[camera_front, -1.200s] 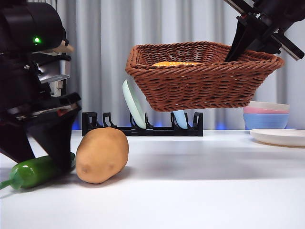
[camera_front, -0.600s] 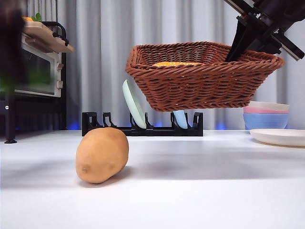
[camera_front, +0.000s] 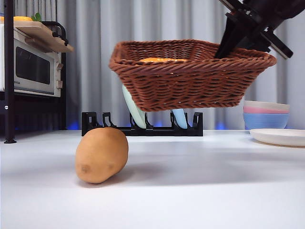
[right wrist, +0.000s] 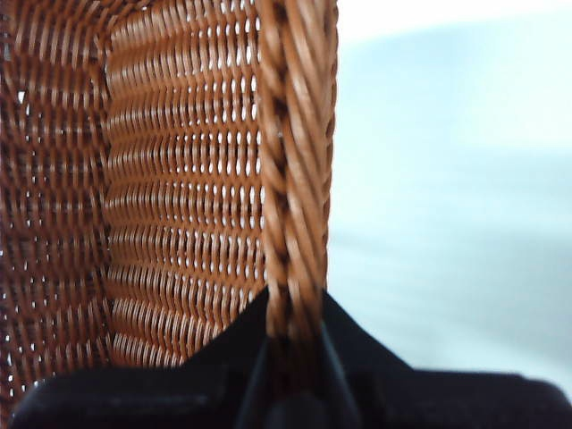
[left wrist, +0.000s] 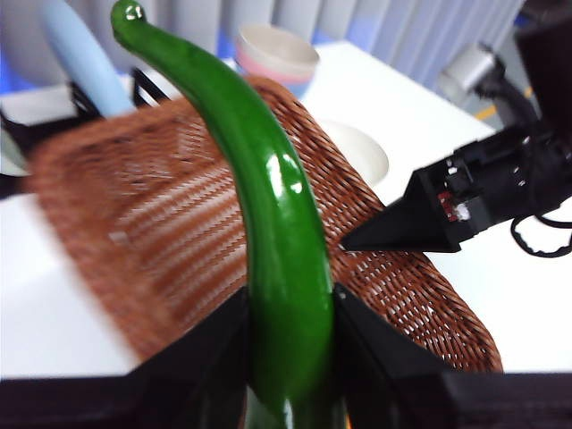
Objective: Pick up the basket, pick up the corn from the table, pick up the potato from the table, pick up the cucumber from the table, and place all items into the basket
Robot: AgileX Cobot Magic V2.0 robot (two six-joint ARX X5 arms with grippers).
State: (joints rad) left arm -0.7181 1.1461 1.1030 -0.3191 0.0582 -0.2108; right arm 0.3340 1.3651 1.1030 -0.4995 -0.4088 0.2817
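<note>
The reddish-brown wicker basket (camera_front: pixel 190 81) hangs in the air above the table, and my right gripper (camera_front: pixel 227 46) is shut on its braided rim (right wrist: pixel 295 134) at the right side. A yellow-orange sliver of corn (camera_front: pixel 162 60) shows inside it. The tan potato (camera_front: pixel 101 155) lies on the table at the front left. My left gripper (left wrist: pixel 290 357) is shut on the glossy green cucumber (left wrist: pixel 277 223) and holds it over the basket (left wrist: pixel 152 232), stem end pointing away. This gripper is out of the front view. The right gripper (left wrist: pixel 429 219) shows beyond the basket's rim.
A black dish rack (camera_front: pixel 143 126) with pale plates stands behind the basket. Stacked bowls (camera_front: pixel 266 114) and a white plate (camera_front: pixel 279 137) sit at the right. A microwave (camera_front: pixel 31 71) on a dark stand fills the left edge, with a yellow fruit (camera_front: pixel 24 18) on top.
The left arm lifted the cucumber off the table and left the front view. The basket shifted a little to the left.
</note>
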